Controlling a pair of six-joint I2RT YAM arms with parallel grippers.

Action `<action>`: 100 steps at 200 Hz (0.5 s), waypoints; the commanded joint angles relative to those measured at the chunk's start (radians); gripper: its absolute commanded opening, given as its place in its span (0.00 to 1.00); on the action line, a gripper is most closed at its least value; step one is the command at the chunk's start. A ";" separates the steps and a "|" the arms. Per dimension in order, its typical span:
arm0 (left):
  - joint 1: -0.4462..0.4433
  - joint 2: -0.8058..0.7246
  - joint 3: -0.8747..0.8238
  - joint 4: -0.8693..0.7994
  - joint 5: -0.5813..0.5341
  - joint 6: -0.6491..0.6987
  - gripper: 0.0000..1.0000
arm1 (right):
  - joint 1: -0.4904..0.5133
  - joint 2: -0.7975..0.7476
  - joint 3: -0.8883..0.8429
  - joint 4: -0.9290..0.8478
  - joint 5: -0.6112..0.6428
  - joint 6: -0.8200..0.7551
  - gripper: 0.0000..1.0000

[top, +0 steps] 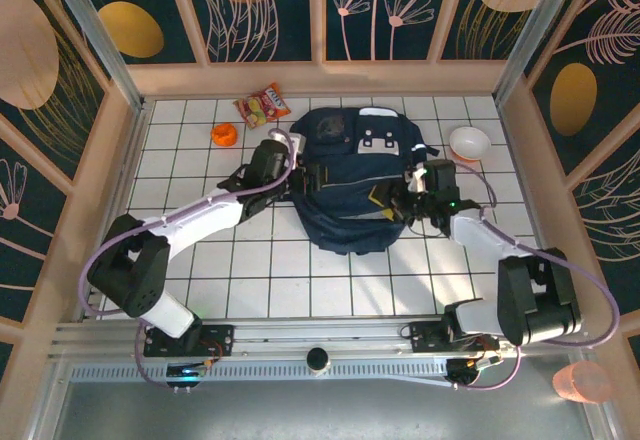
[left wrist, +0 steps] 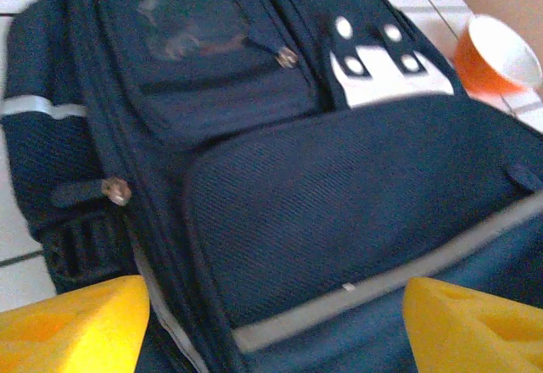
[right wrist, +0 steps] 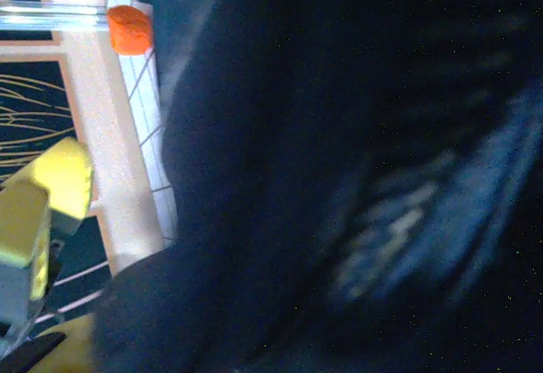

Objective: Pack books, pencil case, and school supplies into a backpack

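The navy backpack [top: 345, 185] lies flat in the middle of the white tiled bench [top: 250, 260], front side up, its white-grey patch with clips toward 12 o'clock. The left tool [top: 283, 150] sits at the backpack's 10 o'clock edge. In its wrist view its yellow fingers [left wrist: 76, 322] stand wide apart over the front pocket, released and clamping nothing. The right tool [top: 412, 197] reaches in over the backpack's 3 o'clock edge. Its wrist view gives one yellow finger [right wrist: 51, 191] beside blurred dark fabric, so whether it is clenched or released cannot be told. A red-orange snack packet [top: 262, 108] lies at 11 o'clock from the backpack. A small round orange object [top: 224, 135] sits at 10 o'clock, and a bowl [top: 470, 143] at 2 o'clock, each apart from the bag.
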 commanded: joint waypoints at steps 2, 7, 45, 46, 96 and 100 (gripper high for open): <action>0.053 0.061 0.065 -0.013 0.017 -0.128 0.76 | -0.019 -0.081 0.108 -0.334 0.101 -0.151 0.51; 0.060 0.077 0.074 -0.011 0.029 -0.137 0.75 | -0.026 -0.092 0.129 -0.382 0.118 -0.167 0.52; 0.072 0.216 0.136 -0.003 0.103 -0.143 0.66 | -0.081 -0.116 0.258 -0.661 0.239 -0.275 0.52; 0.072 0.219 0.137 -0.003 0.105 -0.143 0.65 | -0.082 -0.117 0.259 -0.663 0.241 -0.278 0.52; 0.073 0.294 0.076 0.036 0.213 -0.175 0.51 | -0.154 -0.049 0.294 -0.615 0.226 -0.335 0.50; 0.073 0.289 0.062 0.046 0.220 -0.180 0.51 | -0.157 -0.040 0.296 -0.598 0.218 -0.335 0.49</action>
